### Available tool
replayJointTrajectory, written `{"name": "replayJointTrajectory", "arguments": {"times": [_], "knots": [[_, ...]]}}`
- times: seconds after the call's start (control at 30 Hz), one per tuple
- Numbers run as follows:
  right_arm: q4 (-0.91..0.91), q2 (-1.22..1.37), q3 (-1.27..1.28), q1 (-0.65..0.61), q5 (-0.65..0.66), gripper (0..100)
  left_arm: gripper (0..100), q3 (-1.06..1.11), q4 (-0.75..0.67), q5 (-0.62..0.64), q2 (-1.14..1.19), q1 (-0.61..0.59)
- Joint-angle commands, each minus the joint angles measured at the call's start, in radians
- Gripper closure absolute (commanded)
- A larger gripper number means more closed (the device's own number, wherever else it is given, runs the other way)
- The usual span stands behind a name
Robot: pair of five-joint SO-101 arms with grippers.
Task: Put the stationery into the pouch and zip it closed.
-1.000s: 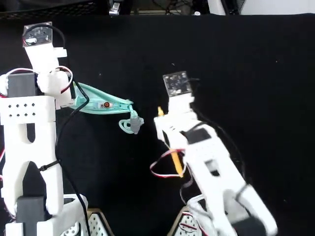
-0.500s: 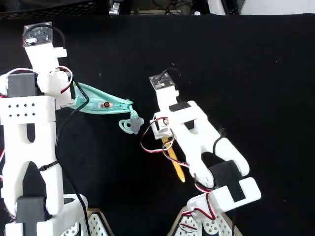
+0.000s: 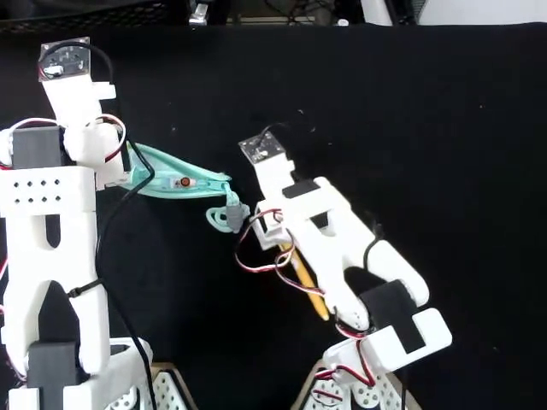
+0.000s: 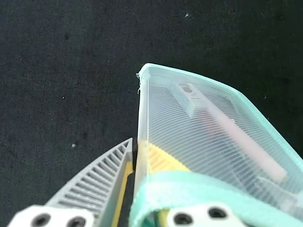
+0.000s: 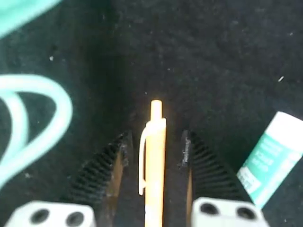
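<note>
- High view: the black surface (image 3: 444, 128) carries both arms. The left arm (image 3: 47, 222) stands along the left edge of the frame. The left gripper (image 3: 125, 176) pinches the left end of the teal pouch (image 3: 184, 183). The pouch stretches out to the right, left of centre in the frame. Its loop (image 3: 224, 215) hangs at the right end.
- High view: the right arm (image 3: 338, 243) slants from bottom centre up towards the middle of the frame, ending just beside the loop. A yellow pen (image 3: 309, 289) shows under the arm, slanting down to the right.
- Left wrist view: the left gripper is pressed together on the pouch's teal-edged rim, with a grey ribbed finger (image 4: 97, 187) lying against the clear, ribbed wall. Through that wall a pinkish stick (image 4: 239, 139) shows inside the pouch. The black surface lies beyond.
- Right wrist view: the right gripper (image 5: 155, 142) is open, with the pen between its two dark ribbed fingers. The pen lies lengthwise along them, with its clip end poking out past the tips. The loop curves near one side of the gripper. A white and green tube (image 5: 269, 161) lies on the surface near the other side.
</note>
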Motion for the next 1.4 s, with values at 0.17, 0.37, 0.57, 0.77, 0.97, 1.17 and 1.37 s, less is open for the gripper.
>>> {"name": "replayJointTrajectory", "arguments": {"times": [0.17, 0.37, 0.57, 0.77, 0.97, 1.17, 1.37], "knots": [[0.014, -0.054, -0.044, -0.003, 0.103, 90.0, 97, 0.058, -0.005, -0.006, 0.008, -0.001], [0.106, 0.091, -0.153, -0.017, 0.189, 92.1, 97, 0.058, -0.005, -0.006, 0.008, -0.001], [0.206, 0.245, -0.305, -0.035, 0.190, 95.1, 97, 0.071, -0.008, -0.008, 0.008, -0.001], [0.210, 0.197, -0.282, -0.029, 0.150, 98.6, 97, 0.117, -0.061, -0.008, 0.008, -0.001], [0.133, -0.087, -0.081, -0.026, 0.147, 98.6, 97, 0.114, -0.057, -0.008, 0.008, -0.001], [0.115, -0.550, 0.124, 0.040, 0.147, 98.6, 97, 0.119, -0.060, -0.008, 0.008, -0.001], [0.258, -0.955, 0.091, 0.061, 0.147, 98.6, 97, 0.120, -0.060, -0.008, 0.008, 0.004]]}}
